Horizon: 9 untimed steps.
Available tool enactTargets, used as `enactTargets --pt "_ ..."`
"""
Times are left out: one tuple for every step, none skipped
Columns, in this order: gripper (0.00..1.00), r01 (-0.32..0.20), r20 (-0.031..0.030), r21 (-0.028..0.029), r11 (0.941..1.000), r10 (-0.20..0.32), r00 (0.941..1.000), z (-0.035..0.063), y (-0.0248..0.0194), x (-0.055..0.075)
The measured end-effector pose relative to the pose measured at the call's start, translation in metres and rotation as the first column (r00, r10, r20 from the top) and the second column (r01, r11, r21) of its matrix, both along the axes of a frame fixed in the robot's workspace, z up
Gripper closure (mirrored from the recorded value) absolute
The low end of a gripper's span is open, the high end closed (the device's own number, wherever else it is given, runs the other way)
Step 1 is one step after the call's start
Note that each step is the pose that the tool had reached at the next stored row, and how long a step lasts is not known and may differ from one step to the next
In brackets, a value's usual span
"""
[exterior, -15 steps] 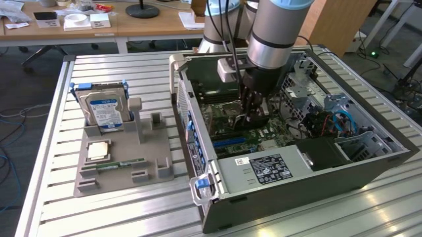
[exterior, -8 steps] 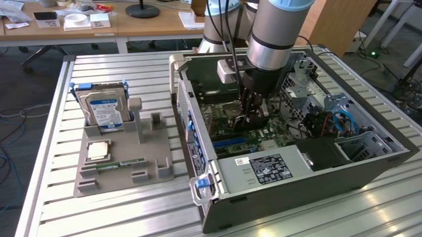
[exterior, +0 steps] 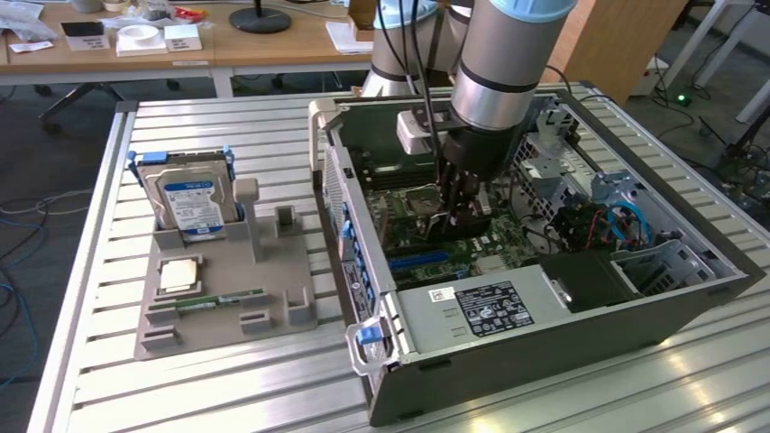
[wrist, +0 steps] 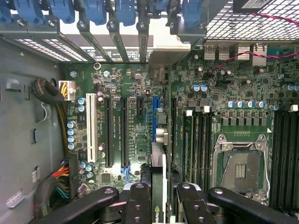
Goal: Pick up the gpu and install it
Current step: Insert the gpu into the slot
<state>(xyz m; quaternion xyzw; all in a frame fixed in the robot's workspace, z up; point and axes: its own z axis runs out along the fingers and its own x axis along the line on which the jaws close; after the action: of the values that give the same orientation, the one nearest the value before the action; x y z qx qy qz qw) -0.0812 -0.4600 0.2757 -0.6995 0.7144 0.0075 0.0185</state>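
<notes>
One grey robot arm reaches down into the open black computer case [exterior: 673,298] lying on the slatted metal worktop [exterior: 241,388]. Its black gripper [wrist: 159,200] is clamped on the thin dark gpu card [wrist: 159,163], which stands edge-on just above the green motherboard [wrist: 233,93], over the blue expansion slot [wrist: 155,116] beside the empty processor socket [wrist: 240,163]. Near the worktop's edge on the exterior view's left, a grey fixture tray [exterior: 211,325] carries an upright silver hard drive with a blue-white label [exterior: 193,203] and a narrow green memory stick [exterior: 223,299]
</notes>
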Motion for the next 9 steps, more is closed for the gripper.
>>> enactTargets --pt "0.74 0.0 0.0 -0.0001 1.0 0.0 1.0 0.0 0.0 -0.0004" --pt "0.74 0.0 0.0001 -0.0001 1.0 0.0 1.0 0.0 0.0 -0.0009" --pt "0.74 0.0 0.0001 0.0 1.0 0.0 1.0 0.0 0.0 -0.0017" --pt "0.74 0.0 0.0003 -0.0001 1.0 0.0 1.0 0.0001 -0.0001 -0.0027" --pt "0.74 0.0 0.0007 0.0 1.0 0.0 1.0 0.0 -0.0001 -0.0038" --pt "0.74 0.0 0.0011 -0.0001 1.0 0.0 1.0 0.0001 0.0 -0.0048" --pt "0.74 0.0 0.0013 0.0001 1.0 0.0 1.0 0.0 0.0 -0.0053" --pt "0.74 0.0 0.0014 0.0001 1.0 0.0 1.0 0.0 -0.0002 -0.0054" --pt "0.74 -0.001 0.0014 -0.0001 1.0 0.001 1.0 -0.0001 -0.0007 -0.0055"
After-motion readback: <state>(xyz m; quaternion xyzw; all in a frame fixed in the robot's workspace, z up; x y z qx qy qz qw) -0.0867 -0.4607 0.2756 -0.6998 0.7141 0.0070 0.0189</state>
